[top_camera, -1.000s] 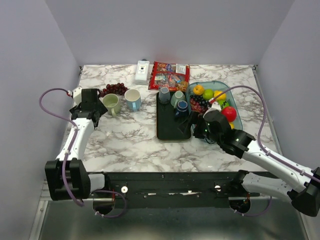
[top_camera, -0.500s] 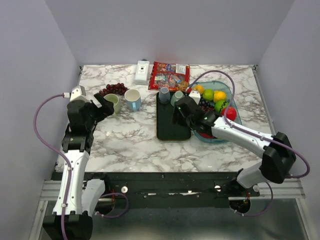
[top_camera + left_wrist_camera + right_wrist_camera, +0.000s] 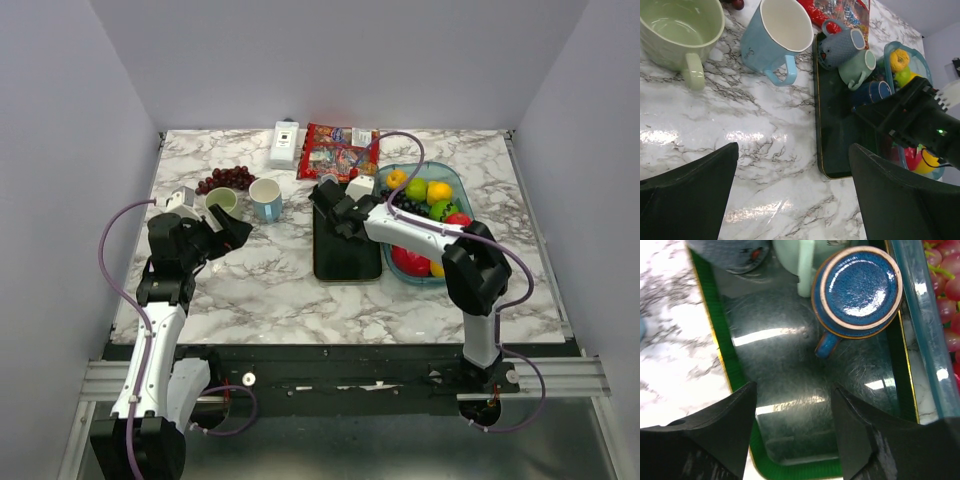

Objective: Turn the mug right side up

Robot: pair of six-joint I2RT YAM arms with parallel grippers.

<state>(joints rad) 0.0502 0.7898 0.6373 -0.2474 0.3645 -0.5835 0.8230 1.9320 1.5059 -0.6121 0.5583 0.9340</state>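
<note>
The dark green, gold-rimmed rectangular tray [image 3: 785, 380] looks glossy, so a nudged mug could skate; the dark blue glazed ceramic mug [image 3: 857, 287] stands base-up near one long edge, crowded by a pale green ceramic mug [image 3: 805, 260]; the right gripper [image 3: 794, 392], spread and empty, might clip that neighbour; the left gripper [image 3: 794, 150] gapes wide, holding nothing.

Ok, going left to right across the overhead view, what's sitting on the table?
green mug → light blue mug → snack bag → fruit tub
</note>
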